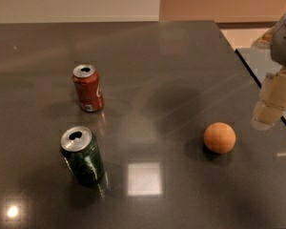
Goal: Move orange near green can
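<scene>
Task not begun: small round orange fruit (219,137) is seen well right of dark green metal can (82,155); cream gripper (266,118) is held near the fruit (open).

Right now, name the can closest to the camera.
The green can, lower left, in front of the red can. The gripper hangs at the right edge.

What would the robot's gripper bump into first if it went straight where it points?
Probably the table, just right of the orange. The gripper hangs at the right edge, pointing down, and seems to miss the orange, though depth is hard to judge.
</scene>
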Controlling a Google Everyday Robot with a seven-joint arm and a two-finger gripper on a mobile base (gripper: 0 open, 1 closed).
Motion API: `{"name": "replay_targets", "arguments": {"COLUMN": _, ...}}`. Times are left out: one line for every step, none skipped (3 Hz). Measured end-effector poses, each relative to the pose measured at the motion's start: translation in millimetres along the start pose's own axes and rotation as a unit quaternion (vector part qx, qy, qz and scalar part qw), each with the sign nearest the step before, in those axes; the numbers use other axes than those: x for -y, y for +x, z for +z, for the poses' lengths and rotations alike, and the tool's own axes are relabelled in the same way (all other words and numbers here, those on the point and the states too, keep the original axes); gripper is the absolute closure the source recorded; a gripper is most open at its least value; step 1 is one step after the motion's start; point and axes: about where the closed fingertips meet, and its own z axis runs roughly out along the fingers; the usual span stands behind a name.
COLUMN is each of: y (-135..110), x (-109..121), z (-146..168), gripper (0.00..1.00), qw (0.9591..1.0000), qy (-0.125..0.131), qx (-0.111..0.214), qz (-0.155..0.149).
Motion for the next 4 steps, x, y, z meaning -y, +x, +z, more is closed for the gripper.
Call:
{"name": "replay_targets", "arguments": {"y": 0, "x": 0, "z": 0, "gripper": 0.0, "qw": 1.0, "qy": 0.0, "qx": 0.0, "qz": 0.0}}
{"name": "replay_targets", "arguments": {"y": -1, "x": -2, "z": 1, "gripper": 0.0, "qw": 1.0, "qy": -0.002, "qx": 0.002, "qz": -0.004}}
{"name": "replay_targets", "arguments": {"y": -4, "x": -12, "z": 7, "gripper": 0.0, "qw": 0.9995, "qy": -0.016, "qx": 0.019, "qz": -0.02}}
{"name": "replay_targets", "arguments": {"y": -6, "x": -25, "z": 23, "gripper": 0.0, "qw": 0.9977, "qy": -0.037, "qx": 0.042, "qz": -0.037}}
